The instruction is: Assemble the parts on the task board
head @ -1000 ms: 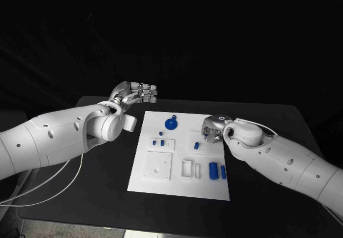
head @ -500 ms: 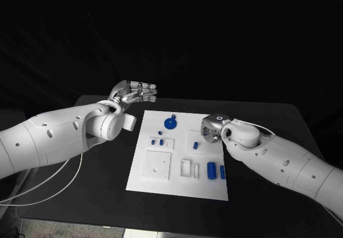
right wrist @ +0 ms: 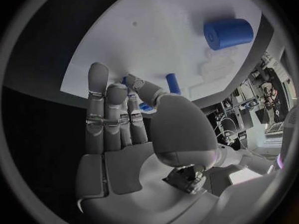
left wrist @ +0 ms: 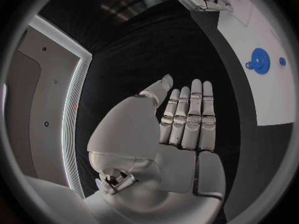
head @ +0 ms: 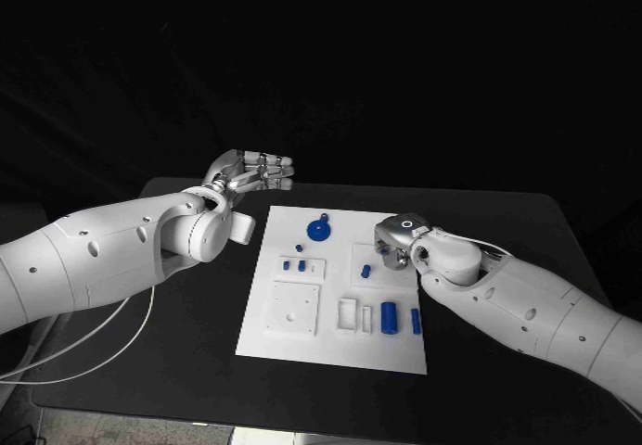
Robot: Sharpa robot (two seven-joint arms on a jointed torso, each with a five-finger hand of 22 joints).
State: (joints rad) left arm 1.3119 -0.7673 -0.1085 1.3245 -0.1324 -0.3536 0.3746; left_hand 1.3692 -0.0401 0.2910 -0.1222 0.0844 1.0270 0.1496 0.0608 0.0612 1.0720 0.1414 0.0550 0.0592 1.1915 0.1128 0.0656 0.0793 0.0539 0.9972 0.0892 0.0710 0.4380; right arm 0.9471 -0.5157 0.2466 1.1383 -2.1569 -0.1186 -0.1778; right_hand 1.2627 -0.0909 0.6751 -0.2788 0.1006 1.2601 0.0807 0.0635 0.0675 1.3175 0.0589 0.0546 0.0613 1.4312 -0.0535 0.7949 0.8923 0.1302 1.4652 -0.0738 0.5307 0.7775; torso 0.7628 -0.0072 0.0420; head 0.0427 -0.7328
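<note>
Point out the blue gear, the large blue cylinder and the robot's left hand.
blue gear (head: 320,231): head view, its round face.
large blue cylinder (right wrist: 228,33): right wrist view, its curved side.
left hand (left wrist: 187,118): left wrist view, its fingers.

White task board (head: 306,324), blue parts (head: 390,316), black table (head: 508,222), silver robot hand (head: 254,172).

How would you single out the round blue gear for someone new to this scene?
Find the white task board at the middle of the black table. The blue gear lies flat near the board's far edge. It alone is a toothed disc; the other blue parts are small pegs or cylinders.
</note>
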